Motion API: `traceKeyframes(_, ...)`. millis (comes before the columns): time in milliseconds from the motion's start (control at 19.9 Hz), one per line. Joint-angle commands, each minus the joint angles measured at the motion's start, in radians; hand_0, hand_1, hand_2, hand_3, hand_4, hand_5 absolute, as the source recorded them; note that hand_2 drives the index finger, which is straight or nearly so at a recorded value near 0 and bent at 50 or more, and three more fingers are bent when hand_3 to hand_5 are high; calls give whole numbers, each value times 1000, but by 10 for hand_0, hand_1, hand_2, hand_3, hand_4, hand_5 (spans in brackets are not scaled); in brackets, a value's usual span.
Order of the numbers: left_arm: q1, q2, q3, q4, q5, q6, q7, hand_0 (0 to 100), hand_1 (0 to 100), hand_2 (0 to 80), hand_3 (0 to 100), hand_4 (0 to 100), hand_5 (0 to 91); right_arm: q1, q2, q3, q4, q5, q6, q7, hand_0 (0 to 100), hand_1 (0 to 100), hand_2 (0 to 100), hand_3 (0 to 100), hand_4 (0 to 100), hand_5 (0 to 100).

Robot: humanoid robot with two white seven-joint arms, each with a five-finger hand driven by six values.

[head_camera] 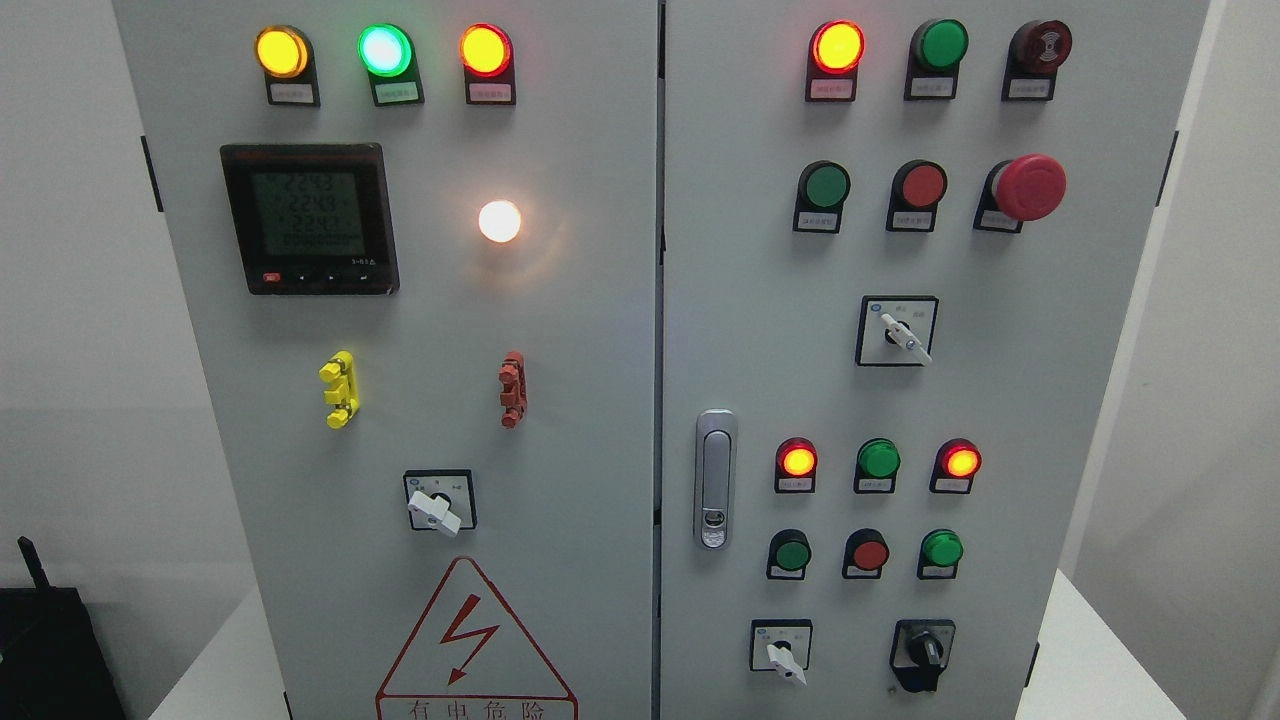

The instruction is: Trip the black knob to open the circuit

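**Black knob at the cabinet's lower right corner, no hand in view**

Black knob [924,652] sits low on the right door [1050,400] of the grey cabinet [560,400], near that door's bottom right corner. Its bar-shaped grip stands about upright, long axis vertical, on a rounded black collar; the finish looks like matte plastic. Neither robot hand shows anywhere, so their state cannot be told.

Level with it to the left is a white lever selector [783,655] on a square black-framed plate, its lever slanting down to the right. The left door [400,400] carries a red-edged triangular warning sign [470,640] with a lightning bolt at its bottom edge, and above that another white lever switch [437,508].

Higher up the right door come three small round buttons, then three round lamps, beside a silvery oblong door latch [715,478] at the door's left edge. Further up are a third selector [898,332], a red mushroom-shaped stop button [1027,186] and a row of lamps along the top edge.

On the left door, a yellow clip [340,389] and a red clip [512,388] sit mid-panel, below a glowing white lamp [499,221] and a square black digital meter [309,217].
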Motion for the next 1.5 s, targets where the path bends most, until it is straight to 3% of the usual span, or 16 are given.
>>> traceKeyframes(0,-2,0,2,0,1,-2,0,120,389,0,0,0,0,-2,-2,4,-63,-5,3,1,0,0,4,1000,1000,983)
traceKeyframes(1454,-2,0,2,0,1,-3,0,120,389,0,0,0,0,-149,1,18,-325,-71,264,-1,0,0,69,1000,1000,1000)
